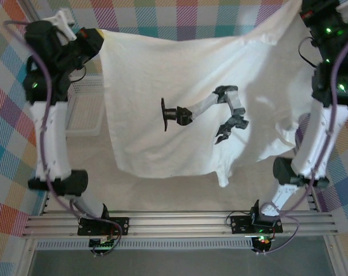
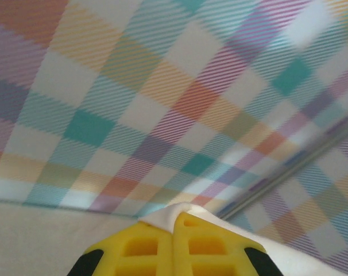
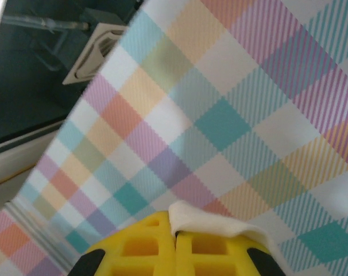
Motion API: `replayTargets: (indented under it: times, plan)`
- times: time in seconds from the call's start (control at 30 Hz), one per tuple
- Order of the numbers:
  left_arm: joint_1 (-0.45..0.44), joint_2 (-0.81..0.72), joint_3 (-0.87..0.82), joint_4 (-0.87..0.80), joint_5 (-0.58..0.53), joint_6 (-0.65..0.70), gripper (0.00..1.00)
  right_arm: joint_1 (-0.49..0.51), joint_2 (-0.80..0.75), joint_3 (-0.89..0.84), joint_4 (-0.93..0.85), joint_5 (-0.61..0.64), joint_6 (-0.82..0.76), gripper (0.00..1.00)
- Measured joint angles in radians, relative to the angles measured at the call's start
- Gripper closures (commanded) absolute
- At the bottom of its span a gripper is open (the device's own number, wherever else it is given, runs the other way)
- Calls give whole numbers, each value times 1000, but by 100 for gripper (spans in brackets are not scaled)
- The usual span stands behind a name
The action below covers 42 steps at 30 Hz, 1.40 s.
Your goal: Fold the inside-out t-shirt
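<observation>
- inside-out t-shirt: white, hanging spread out in the air above the worktop, stretched between both hands by its upper corners; dark print near the middle.
- left hand: yellow fingers together, clamped on a fold of the shirt's edge.
- right hand: fingers together, pinching the other corner.
- white mesh basket: on the worktop, behind the left arm.

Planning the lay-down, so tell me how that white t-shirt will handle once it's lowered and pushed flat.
Likely very floppy: the t-shirt sags between the left gripper and right gripper, each shut on a pinch of cloth. Probably light, since thin pinches carry it. Its hanging flap may bunch or fold under when pushed.
</observation>
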Motion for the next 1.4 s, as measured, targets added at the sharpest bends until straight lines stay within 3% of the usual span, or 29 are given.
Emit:
replayTargets:
  times: [0.13,0.2,0.57,0.7,0.83,1.0,1.17,1.4]
  plan:
    - [18,209,157,-29,-6,-9,100,-16,140,6,28,-23,2,100]
    - [29,241,196,-30,-6,-11,100,-23,166,3,41,-34,20,100]
    - [48,70,238,-21,7,27,100,-27,11,-29,119,-143,106,100]
    - [49,-92,-150,82,86,63,100,-27,-131,-308,88,-279,66,100]
    - [39,-193,-673,222,137,91,100,-29,-271,-829,111,-395,19,100]
    - [26,-171,-1174,285,117,86,100,-28,-279,-1439,110,-423,-8,100]
    - [-8,-206,-1375,293,68,60,100,-26,-348,-1748,49,-375,11,100]
    - [-14,-481,-1575,263,-50,19,98,-14,-764,-1991,-9,-216,177,100]
